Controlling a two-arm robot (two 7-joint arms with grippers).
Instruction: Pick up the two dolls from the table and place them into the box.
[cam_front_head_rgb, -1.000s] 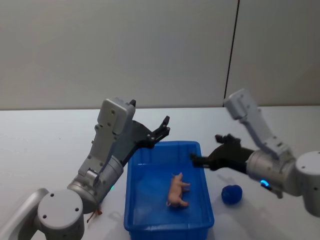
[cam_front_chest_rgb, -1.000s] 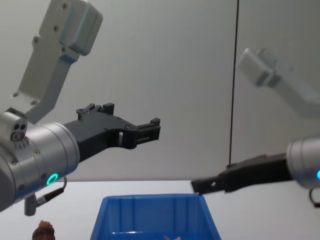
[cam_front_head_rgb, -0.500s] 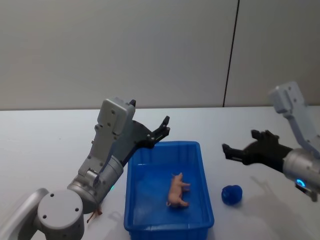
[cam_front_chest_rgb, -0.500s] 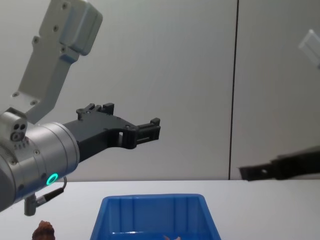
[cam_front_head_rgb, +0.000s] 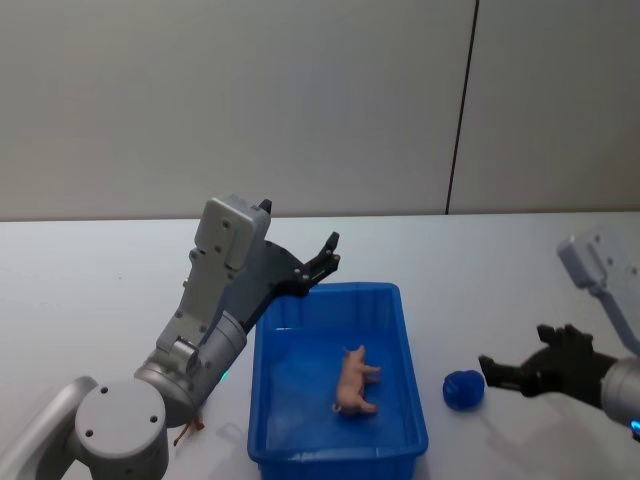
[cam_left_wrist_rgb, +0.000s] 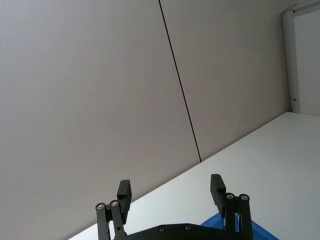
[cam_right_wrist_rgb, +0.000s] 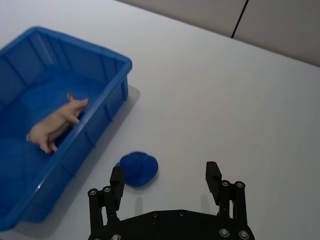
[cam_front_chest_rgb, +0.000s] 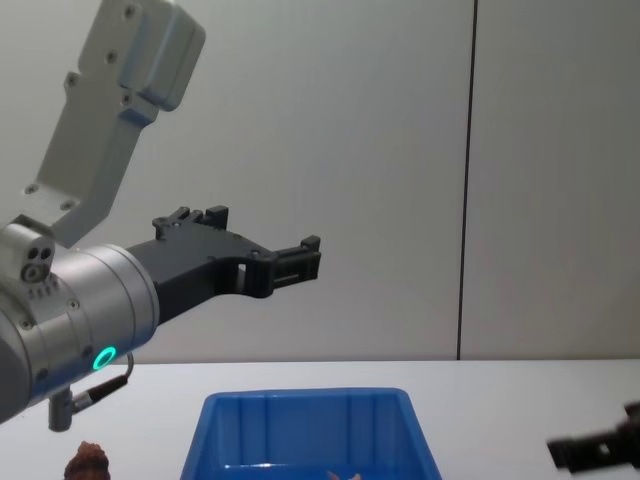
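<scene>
The pale pink doll (cam_front_head_rgb: 356, 381) lies on its side inside the blue box (cam_front_head_rgb: 345, 289), also seen as doll (cam_right_wrist_rgb: 56, 123) in box (cam_right_wrist_rgb: 85, 46). The dark reddish-brown doll (cam_front_chest_rgb: 88, 463) stands on the white table (cam_front_head_rgb: 90, 290) left of the box, mostly behind my left arm in the head view. My left gripper (cam_front_head_rgb: 330, 252) hangs open and empty in the air above the box's far left corner. My right gripper (cam_front_head_rgb: 492, 372) is open and empty, low over the table to the right of the box.
A small round blue object (cam_front_head_rgb: 463, 388) sits on the table between the box and my right gripper, just ahead of the open fingers (cam_right_wrist_rgb: 117, 180). Bare tabletop (cam_right_wrist_rgb: 225, 100) stretches behind and to the right. A grey wall stands behind the table.
My right arm has swung away from the box's far right corner, moving right, toward the front and lower. The left arm, box and dolls have not moved.
</scene>
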